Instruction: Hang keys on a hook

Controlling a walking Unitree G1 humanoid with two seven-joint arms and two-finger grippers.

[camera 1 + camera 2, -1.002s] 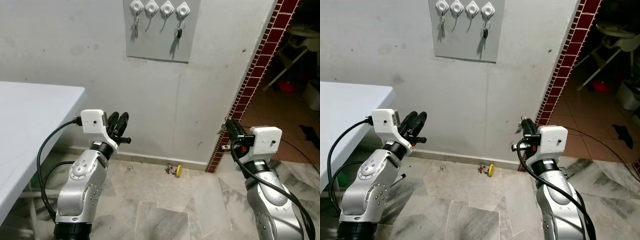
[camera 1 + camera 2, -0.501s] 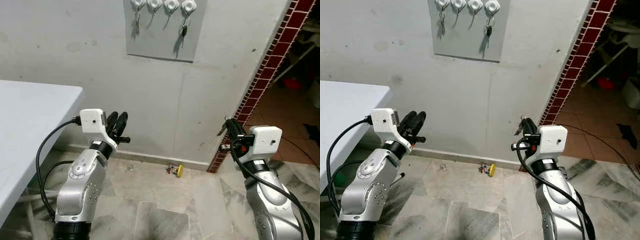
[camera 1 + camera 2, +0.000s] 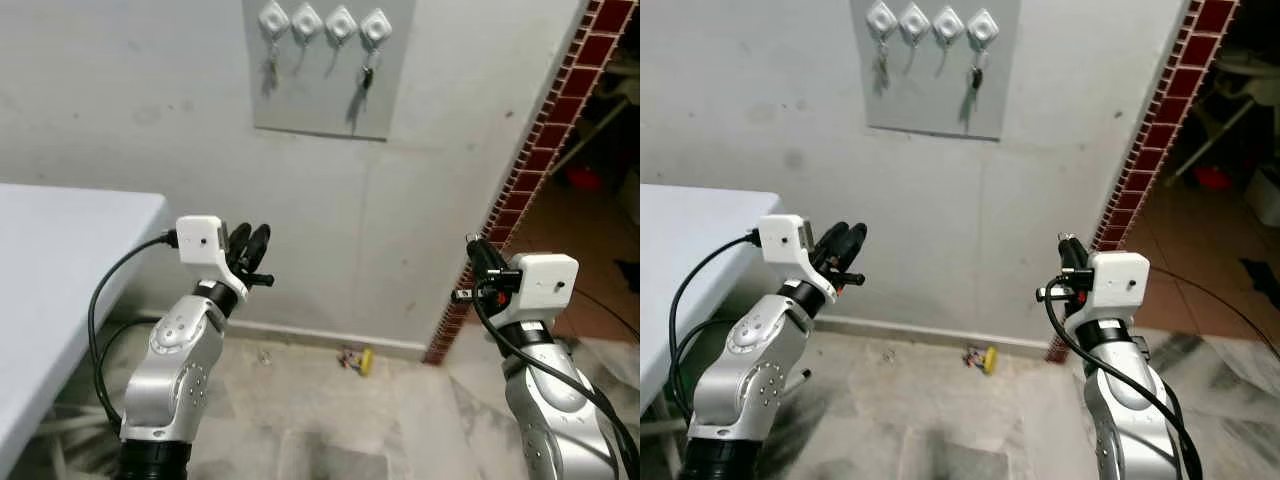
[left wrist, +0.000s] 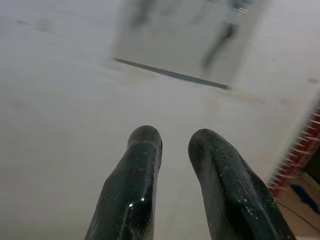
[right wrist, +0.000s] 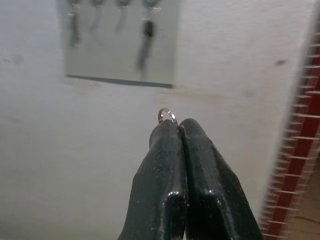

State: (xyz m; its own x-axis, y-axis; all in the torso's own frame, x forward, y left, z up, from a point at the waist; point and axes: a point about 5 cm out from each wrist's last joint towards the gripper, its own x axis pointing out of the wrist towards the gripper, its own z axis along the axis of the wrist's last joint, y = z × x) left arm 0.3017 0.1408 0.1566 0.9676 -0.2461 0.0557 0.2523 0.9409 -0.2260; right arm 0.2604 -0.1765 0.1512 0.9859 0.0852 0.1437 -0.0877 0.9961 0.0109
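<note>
Keys for this job show as a small metal ring (image 5: 166,115) poking past the tips of my right end effector, so that is where the thing is. Going left to right: the white table (image 3: 60,260) sits at nine o'clock. My left end effector (image 3: 252,243) is raised beside it, fingers slightly spread and holding nothing. Up at twelve o'clock the grey wall panel (image 3: 325,100) carries four white hooks (image 3: 322,21); I see keys hanging under the first and fourth, but cannot tell about the middle two. A small yellow thing (image 3: 363,359) lies on the floor by the wall. At three o'clock my right end effector (image 3: 478,248) is pressed together on the ring, well below the panel. To hang it well, I judge I should raise that arm, keep the ring exposed, and approach a middle hook squarely.
</note>
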